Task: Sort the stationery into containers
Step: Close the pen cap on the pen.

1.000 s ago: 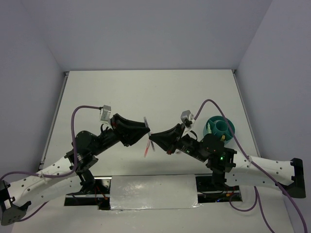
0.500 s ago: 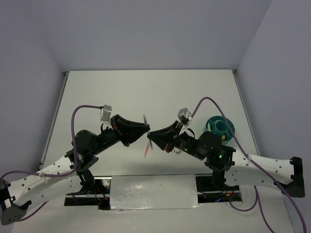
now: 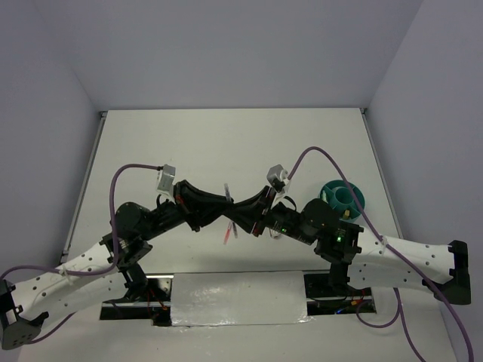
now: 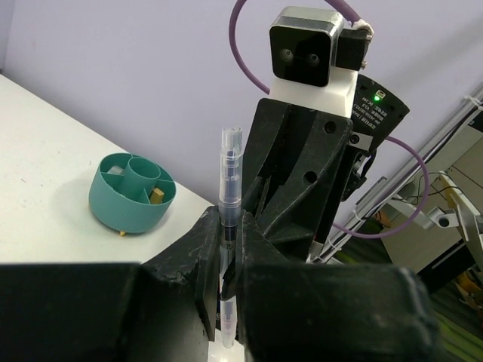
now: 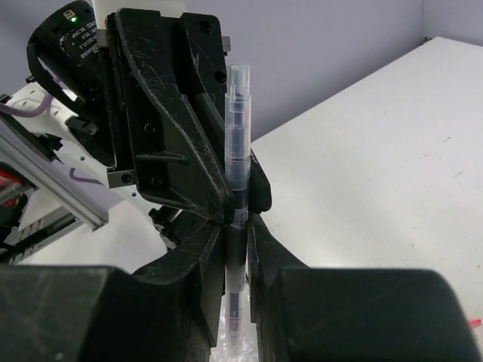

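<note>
The two arms meet nose to nose above the middle of the counter, sharing one thin grey pen that stands upright. The left end effector is clamped on the pen's lower half. The right end effector has its fingers on either side of the same pen, but I cannot tell whether they press it or stand just clear. The teal cup sits on the counter to the right, with a yellow piece in one compartment. A red pen lies on the counter below the meeting point.
</note>
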Robot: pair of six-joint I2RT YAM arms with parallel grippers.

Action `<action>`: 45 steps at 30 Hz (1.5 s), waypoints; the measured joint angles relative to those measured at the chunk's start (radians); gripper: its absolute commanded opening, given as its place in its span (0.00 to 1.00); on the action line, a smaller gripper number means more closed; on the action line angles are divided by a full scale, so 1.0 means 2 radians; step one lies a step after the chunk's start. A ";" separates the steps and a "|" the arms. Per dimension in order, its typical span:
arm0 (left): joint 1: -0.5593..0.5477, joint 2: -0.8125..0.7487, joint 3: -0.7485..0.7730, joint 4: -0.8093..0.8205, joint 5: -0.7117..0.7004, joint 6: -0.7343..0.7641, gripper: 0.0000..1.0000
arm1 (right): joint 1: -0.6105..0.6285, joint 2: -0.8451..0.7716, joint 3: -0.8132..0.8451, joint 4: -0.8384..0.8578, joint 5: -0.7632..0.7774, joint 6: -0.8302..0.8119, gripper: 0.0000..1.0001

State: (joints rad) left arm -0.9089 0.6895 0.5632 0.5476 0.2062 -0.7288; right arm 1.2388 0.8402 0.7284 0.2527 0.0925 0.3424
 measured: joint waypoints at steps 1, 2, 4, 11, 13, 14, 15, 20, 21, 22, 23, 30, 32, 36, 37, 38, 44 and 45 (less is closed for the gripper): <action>0.000 0.000 0.000 -0.001 0.000 0.000 0.00 | 0.000 0.000 0.000 -0.001 0.000 0.000 0.22; 0.000 0.000 0.000 -0.001 0.000 0.000 0.00 | 0.000 0.000 0.000 -0.001 0.000 0.000 0.20; 0.000 -0.001 0.001 -0.002 0.000 0.000 0.00 | 0.000 0.001 0.000 -0.001 0.000 -0.001 0.00; 0.000 -0.005 0.024 -0.037 -0.004 0.016 0.66 | 0.001 0.001 0.000 0.001 -0.011 0.000 0.00; 0.000 -0.009 0.036 -0.050 -0.006 0.023 0.68 | 0.001 0.001 0.000 0.001 -0.013 0.000 0.00; 0.000 -0.010 0.043 -0.055 -0.006 0.025 0.68 | 0.001 0.001 0.000 0.001 -0.014 0.000 0.00; 0.000 -0.010 0.051 -0.061 -0.006 0.029 0.68 | 0.001 0.001 0.000 0.001 -0.014 0.000 0.00; 0.000 -0.010 0.083 -0.081 -0.013 0.052 0.64 | 0.001 0.003 0.000 0.001 -0.019 0.000 0.00; 0.000 -0.010 0.086 -0.084 -0.015 0.057 0.62 | 0.001 0.005 0.000 0.001 -0.022 0.000 0.00; 0.000 -0.009 0.089 -0.087 -0.016 0.062 0.58 | 0.001 0.007 0.000 0.001 -0.024 0.000 0.00; 0.000 -0.006 0.092 -0.091 -0.018 0.064 0.55 | 0.001 0.010 0.000 0.001 -0.027 0.000 0.00; 0.000 0.012 0.105 -0.111 -0.024 0.077 0.38 | 0.002 0.017 0.000 0.001 -0.035 0.002 0.00; 0.000 0.014 0.105 -0.120 -0.025 0.077 0.40 | 0.002 0.016 0.000 0.001 -0.034 0.002 0.00; 0.000 0.012 0.105 -0.125 -0.026 0.077 0.23 | 0.002 0.012 0.000 0.001 -0.030 0.002 0.00; 0.000 0.011 0.105 -0.126 -0.026 0.075 0.17 | 0.002 0.011 0.000 0.001 -0.029 0.002 0.00; 0.000 0.011 0.105 -0.126 -0.026 0.075 0.11 | 0.002 0.010 0.000 0.000 -0.028 0.001 0.00; -0.001 0.014 0.105 -0.124 -0.023 0.072 0.00 | 0.002 0.011 0.005 -0.008 -0.025 -0.011 0.00; -0.001 0.015 0.105 -0.120 -0.022 0.070 0.00 | 0.002 0.012 0.010 -0.016 -0.024 -0.016 0.00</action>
State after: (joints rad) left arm -0.9108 0.7197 0.7723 0.3073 0.1616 -0.5880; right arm 1.2438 0.8635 0.7486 0.2211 0.0444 0.3103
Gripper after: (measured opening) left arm 0.220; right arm 0.176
